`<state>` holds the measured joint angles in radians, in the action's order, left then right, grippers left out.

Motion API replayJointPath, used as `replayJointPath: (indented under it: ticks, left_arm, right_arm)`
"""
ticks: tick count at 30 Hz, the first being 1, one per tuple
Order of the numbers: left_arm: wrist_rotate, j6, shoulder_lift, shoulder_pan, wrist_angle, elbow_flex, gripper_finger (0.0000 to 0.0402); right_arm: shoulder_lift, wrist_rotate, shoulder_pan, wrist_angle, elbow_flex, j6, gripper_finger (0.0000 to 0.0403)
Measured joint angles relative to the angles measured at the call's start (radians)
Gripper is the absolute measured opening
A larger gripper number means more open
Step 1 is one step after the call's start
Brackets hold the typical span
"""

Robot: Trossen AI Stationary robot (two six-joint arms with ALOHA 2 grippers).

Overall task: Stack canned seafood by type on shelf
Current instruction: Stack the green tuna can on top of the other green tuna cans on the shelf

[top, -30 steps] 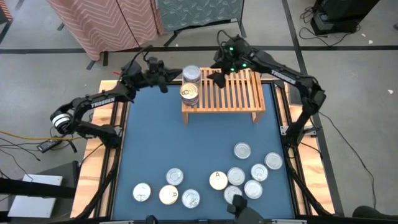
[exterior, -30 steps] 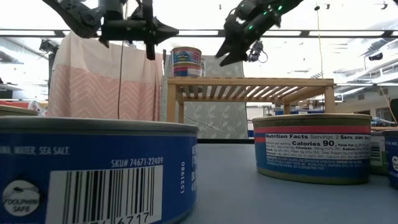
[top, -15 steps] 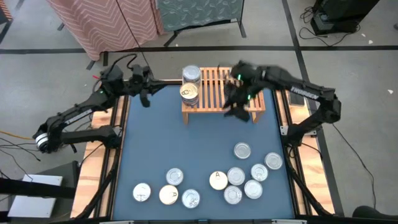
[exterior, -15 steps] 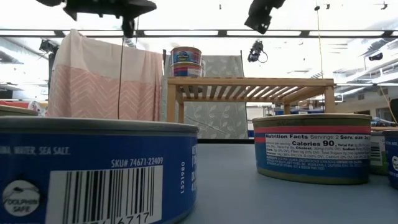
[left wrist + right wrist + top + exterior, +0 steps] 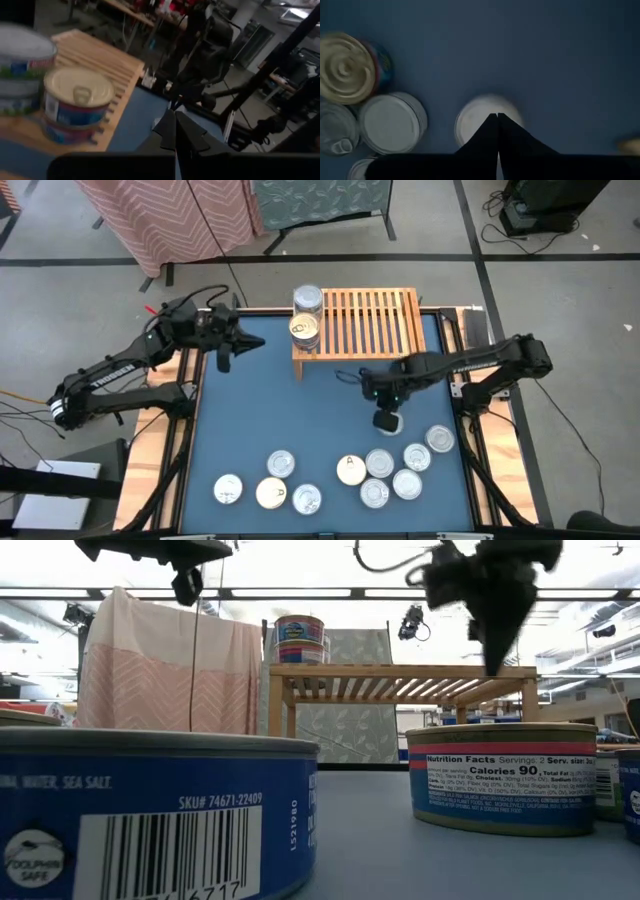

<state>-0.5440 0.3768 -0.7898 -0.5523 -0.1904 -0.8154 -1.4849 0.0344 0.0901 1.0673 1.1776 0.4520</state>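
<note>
The light-wood shelf (image 5: 370, 325) stands at the table's far middle. Two short stacks of canned seafood rest on its left end, one silver-topped (image 5: 308, 300), one gold-topped (image 5: 304, 330) (image 5: 77, 95). More cans lie flat on the blue mat near the front, among them a lone silver one (image 5: 392, 427) (image 5: 470, 117). My right gripper (image 5: 385, 418) (image 5: 496, 116) is shut, points down and hangs over that lone can; in the low view it (image 5: 493, 665) is well above the table. My left gripper (image 5: 245, 343) (image 5: 175, 112) is shut and empty, left of the shelf, pointing toward it.
Several cans cluster at the near right (image 5: 400, 470), one cream-topped (image 5: 350, 470). More lie at the near left (image 5: 270, 485), one gold-topped (image 5: 271, 493). The mat between the shelf and the cans is bare. Big cans (image 5: 500, 775) stand close in the low view.
My right gripper has swung from over the shelf's far side toward the near edge, dropped, tipped to point down, and shut. My left gripper, still shut, has drawn back from the shelf's left end toward the table's left side. No can has moved.
</note>
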Motion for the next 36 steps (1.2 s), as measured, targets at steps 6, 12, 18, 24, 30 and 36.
replayJointPath:
  ticks: [6,12,18,24,30,36]
  left_arm:
    - [0.045,-0.005,-0.001,0.033,-0.114,0.0,0.0001]
    - [0.061,-0.005,-0.001,0.059,-0.123,0.0,0.0001]
    - [0.065,-0.005,-0.001,0.065,-0.123,0.0,0.0001]
    - [0.071,-0.005,-0.001,0.065,-0.124,0.0,0.0001]
    - [0.071,-0.005,-0.001,0.065,-0.135,0.0,0.0001]
    - [0.071,-0.005,-0.001,0.065,-0.136,0.0,0.0001]
  right_arm:
    - [0.0,0.01,0.072,-0.045,-0.109,0.126,0.0004]
    - [0.0,0.005,0.119,-0.096,-0.197,0.208,0.0005]
    - [0.0,0.01,0.11,-0.248,-0.288,0.226,0.0002]
    - [-0.048,0.01,0.066,-0.377,-0.303,0.208,0.0001]
    - [-0.136,0.042,0.039,-0.578,-0.263,0.113,0.0001]
    - [-0.15,-0.095,-0.015,-0.681,-0.112,-0.1,0.0]
